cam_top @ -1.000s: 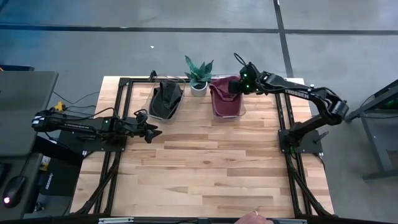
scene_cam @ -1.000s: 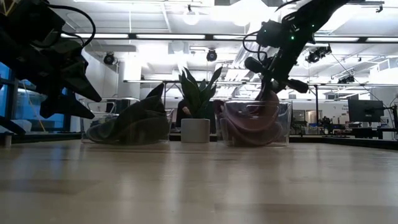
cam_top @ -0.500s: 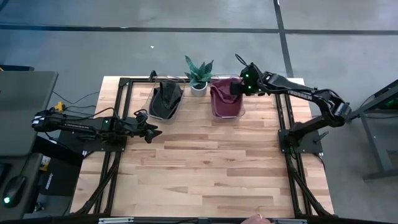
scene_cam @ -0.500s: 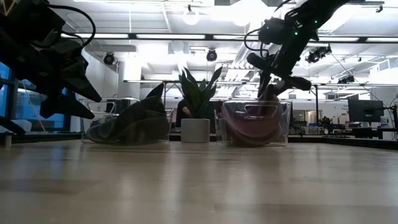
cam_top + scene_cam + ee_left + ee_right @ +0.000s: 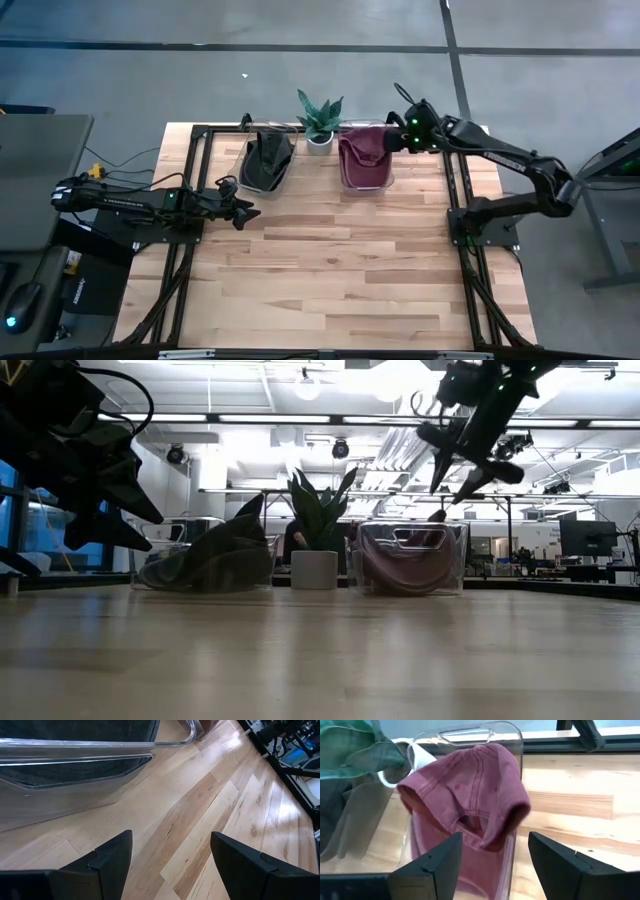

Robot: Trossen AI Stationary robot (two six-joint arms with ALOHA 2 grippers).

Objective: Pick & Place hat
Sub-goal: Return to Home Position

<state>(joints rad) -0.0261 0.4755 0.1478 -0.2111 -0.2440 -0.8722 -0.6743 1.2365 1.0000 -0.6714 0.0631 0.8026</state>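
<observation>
A maroon hat [image 5: 362, 158] lies in a clear bin [image 5: 366, 184] at the table's far edge. In the right wrist view the maroon hat [image 5: 470, 795] sits crown up and leans on the bin's rim [image 5: 516, 750]. My right gripper [image 5: 398, 140] is open, above and just right of the bin, clear of the hat. In the low view my right gripper [image 5: 462, 468] stands well above the bin [image 5: 408, 558]. My left gripper [image 5: 250, 212] is open over the table at the left, near a second bin, with nothing between its fingers.
A dark hat [image 5: 268, 160] lies in a second clear bin [image 5: 262, 182] at the far left. A potted plant [image 5: 320, 122] stands between the two bins. Black frame rails [image 5: 455, 190] run along the table's sides. Bare wood [image 5: 330, 270] fills the near half.
My right gripper has opened and let go of the maroon hat. It has then risen and drawn back toward the table's right edge. The hat, which hung from the fingers into the bin, has dropped and settled inside it.
</observation>
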